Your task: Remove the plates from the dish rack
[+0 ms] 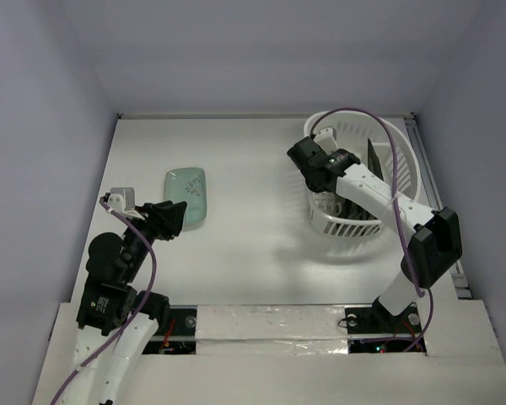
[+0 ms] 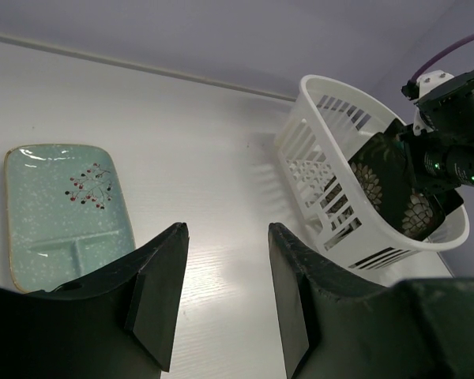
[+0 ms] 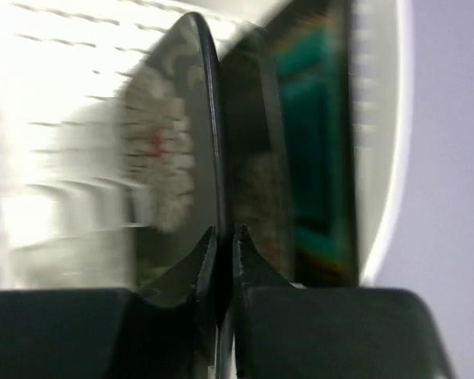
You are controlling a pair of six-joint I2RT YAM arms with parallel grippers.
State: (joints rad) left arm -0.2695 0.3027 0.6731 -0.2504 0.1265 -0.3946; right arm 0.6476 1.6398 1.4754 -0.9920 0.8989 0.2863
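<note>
R gripper (image 3: pixel 221 237) is clamping the top edge of a floral plate (image 3: pixel 170 142), jaws pinched nearly together w/ only the thin rim between them. That's prob. because the plates are standing on edge inside the rack (image 1: pixel 402 160), so only their rims are reachable from above. The plate is sitting in the rack's near part, its upper corner poking above the rim in the L wrist view. Just behind it more dark plates are leaning, incl. a teal plate (image 3: pixel 320 103) w/ a brownish border; wrist view is blurry, so the exact count is unclear. All are looking like glazed ceramic: dark, glossy, squarish, slippery, so a tight pinch is needed. The rack is white plastic, slotted walls, curved rim, light enough to maybe shift. The mint plate (image 1: pixel 186 196) is lying flat on the table (image 1: pixel 253 253), far L of the rack, speckled glaze w/ a small berry sprig, rounded corners. L gripper (image 2: pixel 225 237) is hovering beside it, fingers apart, holding nothing, prob. waiting to receive.
</note>
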